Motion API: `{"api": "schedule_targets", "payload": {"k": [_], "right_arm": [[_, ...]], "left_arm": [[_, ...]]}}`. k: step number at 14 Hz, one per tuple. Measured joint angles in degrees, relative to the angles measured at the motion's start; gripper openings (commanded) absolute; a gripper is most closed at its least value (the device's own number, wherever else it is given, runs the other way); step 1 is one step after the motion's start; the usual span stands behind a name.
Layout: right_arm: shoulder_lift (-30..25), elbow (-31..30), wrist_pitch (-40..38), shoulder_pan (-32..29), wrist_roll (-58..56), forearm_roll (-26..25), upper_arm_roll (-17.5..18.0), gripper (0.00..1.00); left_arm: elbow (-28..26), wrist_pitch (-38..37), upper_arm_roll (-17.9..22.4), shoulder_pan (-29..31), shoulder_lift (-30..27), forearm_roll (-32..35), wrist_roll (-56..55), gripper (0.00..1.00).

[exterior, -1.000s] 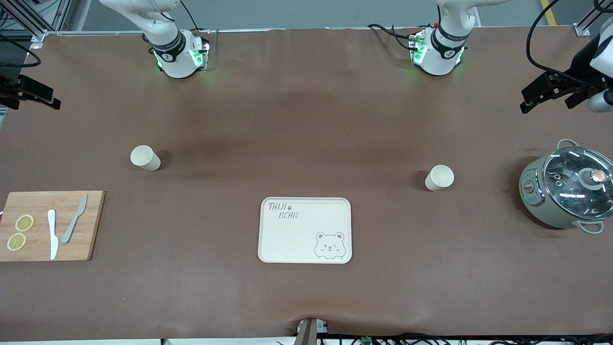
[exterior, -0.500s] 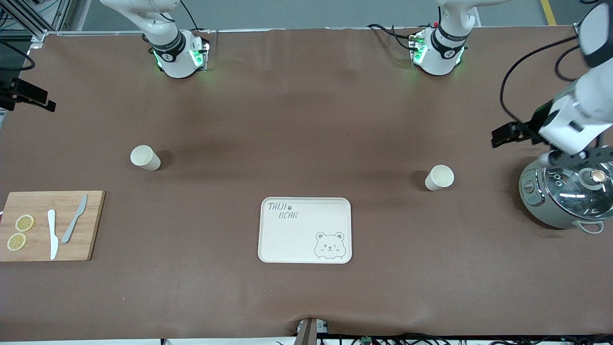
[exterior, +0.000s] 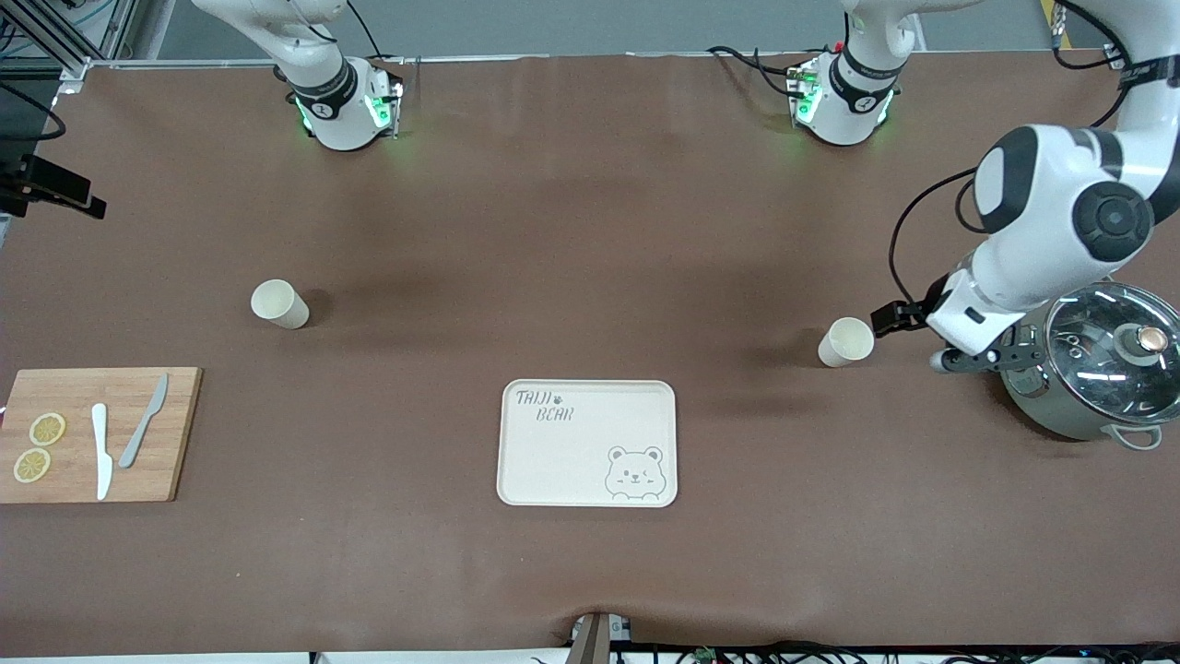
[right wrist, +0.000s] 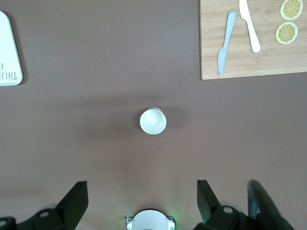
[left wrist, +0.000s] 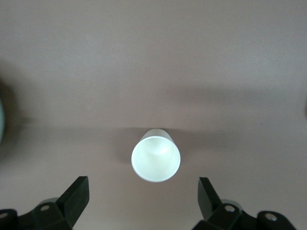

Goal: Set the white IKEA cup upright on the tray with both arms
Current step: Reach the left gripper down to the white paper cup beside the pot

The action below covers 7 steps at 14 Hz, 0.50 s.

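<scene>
2 white cups stand upright on the table, off the tray (exterior: 587,444). The left gripper (left wrist: 143,200) hangs with fingers spread wide over the cup (exterior: 845,341) beside the cooker (exterior: 1091,373); centre it, then drop straight. The right gripper (right wrist: 142,201), also spread, sits high over the cup (right wrist: 153,120) near the cutting board (right wrist: 253,52).

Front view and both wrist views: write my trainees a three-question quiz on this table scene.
1. True or false: both white plastic cups sit off the cream rectangular bear-print tray.
2. The left pincer is: A) shut on a cup; B) open, by the cup beside the grey lidded pot; C) over the tray.
3. How many lemon slices lie on the wooden cutting board?
Key: 1 true; 2 B; 3 two. The right pincer waits open above the other cup.
</scene>
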Motion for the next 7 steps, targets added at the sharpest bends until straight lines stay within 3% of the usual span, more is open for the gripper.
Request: {"api": "schedule_targets", "payload": {"k": [7], "right_arm": [[1.4,0.0,0.0,-0.3,0.0,0.0,-0.1,1.0]], "left_arm": [[-6.7,14.6,0.0,-0.3,6.6,0.0,0.0,1.0]]}}
